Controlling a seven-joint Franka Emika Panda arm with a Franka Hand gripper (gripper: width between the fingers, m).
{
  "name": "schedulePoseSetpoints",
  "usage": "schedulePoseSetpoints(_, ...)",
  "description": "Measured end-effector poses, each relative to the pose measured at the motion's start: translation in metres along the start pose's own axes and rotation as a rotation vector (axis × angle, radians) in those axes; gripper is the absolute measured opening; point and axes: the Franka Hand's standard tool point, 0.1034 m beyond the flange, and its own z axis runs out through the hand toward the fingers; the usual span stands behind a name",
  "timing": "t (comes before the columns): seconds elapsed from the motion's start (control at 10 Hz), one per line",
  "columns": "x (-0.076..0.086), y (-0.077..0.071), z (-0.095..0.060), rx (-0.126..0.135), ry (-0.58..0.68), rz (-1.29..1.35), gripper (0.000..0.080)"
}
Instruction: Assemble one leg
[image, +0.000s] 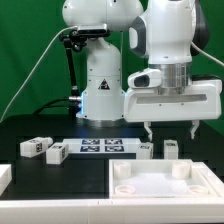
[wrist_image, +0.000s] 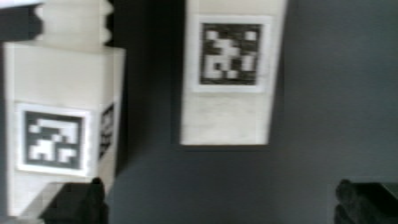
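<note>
End effector (image: 170, 134): held open, nothing gripped.
Leg (image: 170, 148): seen on counter (image: 30, 130), 6 o'clock of end effector, exterior view; not touched.

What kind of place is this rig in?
Probably a robotics lab bench: a fixed marker board, a tagged white leg loose on a black table, and a single arm's open gripper above.

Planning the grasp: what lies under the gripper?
Under the open gripper, on the dark table, lie the pegged leg and a second leg. A fingertip covers the pegged leg's end.
</note>
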Motion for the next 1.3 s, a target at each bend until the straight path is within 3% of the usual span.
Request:
schedulePoseSetpoints(0.2,-0.014,-0.005,-0.003,-0.039,-0.177,-0.044,0.0649)
schedulePoseSetpoints(0.7,-0.015,0.002,-0.004,-0.094,-0.55,-0.048,0.0649)
schedulePoseSetpoints(1.1,-0.017,0.001,0.004,-0.115,-0.885,-0.078,0.0649)
schedulePoseSetpoints(1.3,-0.014,-0.004,0.013,-0.108,-0.924,-0.075,0.0649)
